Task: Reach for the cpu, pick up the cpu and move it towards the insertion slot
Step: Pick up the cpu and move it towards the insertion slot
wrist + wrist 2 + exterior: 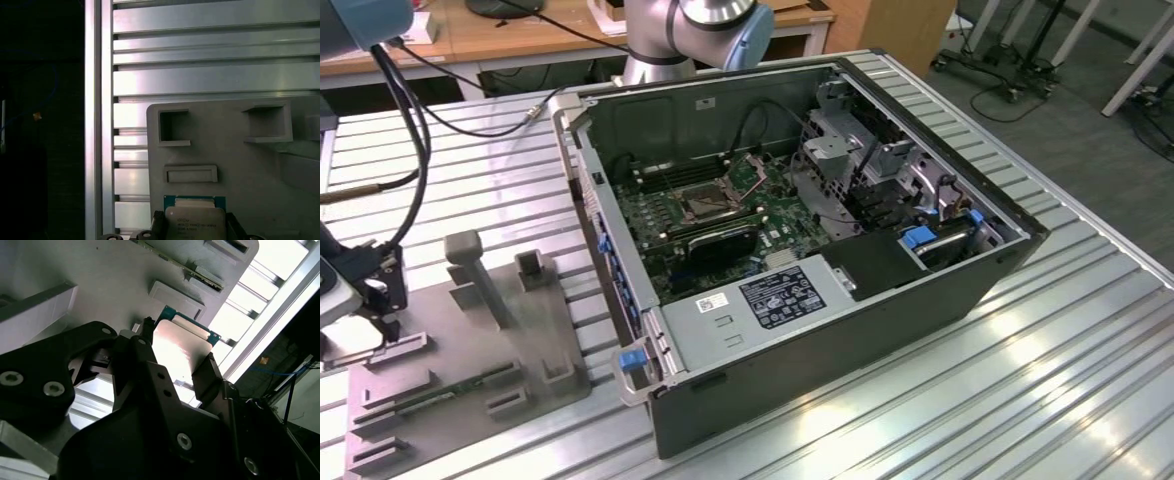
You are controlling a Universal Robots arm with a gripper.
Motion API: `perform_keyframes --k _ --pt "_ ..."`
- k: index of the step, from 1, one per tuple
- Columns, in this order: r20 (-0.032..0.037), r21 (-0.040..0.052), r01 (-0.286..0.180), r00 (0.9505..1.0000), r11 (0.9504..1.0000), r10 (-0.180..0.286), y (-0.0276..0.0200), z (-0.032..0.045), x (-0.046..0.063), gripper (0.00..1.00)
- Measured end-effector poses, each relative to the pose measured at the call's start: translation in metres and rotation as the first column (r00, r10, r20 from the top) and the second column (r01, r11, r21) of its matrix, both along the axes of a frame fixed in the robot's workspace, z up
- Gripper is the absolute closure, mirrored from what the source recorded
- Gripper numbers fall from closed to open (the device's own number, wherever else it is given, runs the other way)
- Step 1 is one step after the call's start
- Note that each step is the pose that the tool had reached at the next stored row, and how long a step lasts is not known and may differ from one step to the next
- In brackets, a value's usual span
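Note:
The cpu [182, 347] is a flat silvery chip with a green rim [195, 216], seen in both wrist views just over the grey plastic tray [240, 165]. My gripper [175, 354] has its black fingers [207, 372] against two opposite edges of the chip, shut on it. In the exterior view the gripper [350, 320] is at the far left, over the tray's [480, 350] left end. The insertion slot [704, 203] is the silver-framed socket on the motherboard inside the open computer case [854, 330], well off to the exterior view's right of the gripper.
The tray carries upright posts [474, 275], rectangular recesses [175, 125] and a green memory stick [447, 390]. The ribbed aluminium table [1067, 380] runs under everything. Black cables [414, 140] hang at the left. The case's walls, drive cages and power supply [774, 295] surround the motherboard.

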State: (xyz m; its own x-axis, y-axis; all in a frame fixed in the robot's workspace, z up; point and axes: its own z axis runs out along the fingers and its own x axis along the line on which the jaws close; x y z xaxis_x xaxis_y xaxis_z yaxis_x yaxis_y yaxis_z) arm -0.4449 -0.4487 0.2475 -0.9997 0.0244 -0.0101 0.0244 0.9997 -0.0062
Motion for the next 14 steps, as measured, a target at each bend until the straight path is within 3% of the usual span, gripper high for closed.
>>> perform_keyframes --k 14 --pt "0.0000 0.0000 0.000 1.0000 1.0000 0.000 0.0000 0.0050 0.0000 0.45"
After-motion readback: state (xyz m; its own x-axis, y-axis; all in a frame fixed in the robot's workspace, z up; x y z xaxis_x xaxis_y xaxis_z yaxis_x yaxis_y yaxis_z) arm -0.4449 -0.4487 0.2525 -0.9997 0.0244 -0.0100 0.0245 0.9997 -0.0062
